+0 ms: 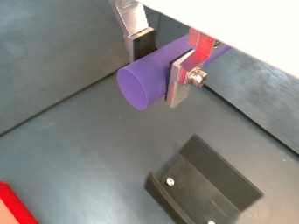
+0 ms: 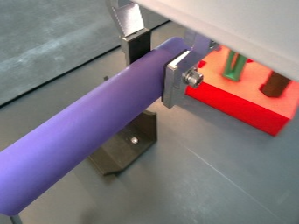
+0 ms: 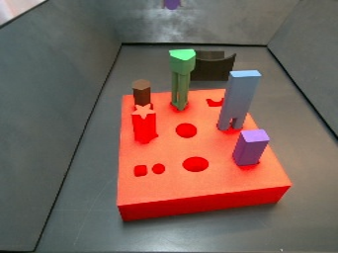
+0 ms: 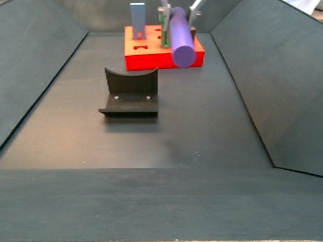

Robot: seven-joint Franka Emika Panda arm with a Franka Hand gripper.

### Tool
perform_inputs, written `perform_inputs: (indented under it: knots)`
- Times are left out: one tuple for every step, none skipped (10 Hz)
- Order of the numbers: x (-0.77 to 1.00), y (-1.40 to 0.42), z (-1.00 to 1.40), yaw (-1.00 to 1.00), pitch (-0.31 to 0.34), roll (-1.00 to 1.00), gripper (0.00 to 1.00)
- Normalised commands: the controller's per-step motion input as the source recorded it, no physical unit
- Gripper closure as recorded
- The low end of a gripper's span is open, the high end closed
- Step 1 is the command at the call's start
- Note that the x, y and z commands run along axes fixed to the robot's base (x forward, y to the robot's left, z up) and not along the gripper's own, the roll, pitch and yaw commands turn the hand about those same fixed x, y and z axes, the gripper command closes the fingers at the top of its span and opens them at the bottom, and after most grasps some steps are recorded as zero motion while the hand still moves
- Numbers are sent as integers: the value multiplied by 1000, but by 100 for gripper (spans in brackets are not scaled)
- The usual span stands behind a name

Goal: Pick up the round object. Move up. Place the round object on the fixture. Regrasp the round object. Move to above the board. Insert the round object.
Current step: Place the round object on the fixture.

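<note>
The gripper (image 1: pixel 163 66) is clamping the round object (image 2: pixel 93 131), its silver fingers (image 1: pixel 179 80) pressing both sides of the purple cylinder, near 1 end. The peg is lying horizontal in the grasp, well above the floor, clearly off every surface. In both wrist views the long purple body is sticking out sideways from the fingers; 1 flat round end is showing in a wrist view (image 1: pixel 138 87).

The fixture (image 4: pixel 130 93) is sitting on the dark floor below the peg, apart from it, not touching. In a wrist view it is directly beneath the peg's free length (image 2: pixel 128 144). The board (image 3: pixel 199 148) is lying beyond the fixture, well apart from it in a side view. Standing in the board near each other: a green peg (image 3: pixel 181 77), a pale-blue arch block (image 3: pixel 239 99), a short purple block (image 3: pixel 251 147), a brown peg (image 3: pixel 141 92) and a red star piece (image 3: pixel 144 124). Some round holes in the board are open. In a side view only the peg's tip (image 3: pixel 172 4) is showing at the frame edge, high above the board.
</note>
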Motion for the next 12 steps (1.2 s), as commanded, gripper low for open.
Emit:
perform_inputs:
  knots:
    - [1000, -22, -53, 41, 42, -102, 100]
    - [1000, -20, -49, 26, 55, -96, 100]
    - [1000, -19, -46, 22, 65, -97, 100]
    - [1000, -17, -43, 22, 75, -101, 100]
    - [1000, -572, 101, -37, 150, -1000, 100]
    - [959, -553, 114, -45, 155, -1000, 100]
    - [869, -310, 72, -52, 161, -1000, 100]
    - [796, -164, 18, -58, 163, -1000, 100]
    - [711, -70, 0, -66, 164, -1000, 100]
    - [638, -16, -4, -74, 168, -1000, 100]
    - [564, 11, -10, -82, 170, -1000, 100]
    - [443, 27, -16, -98, 172, -1000, 100]
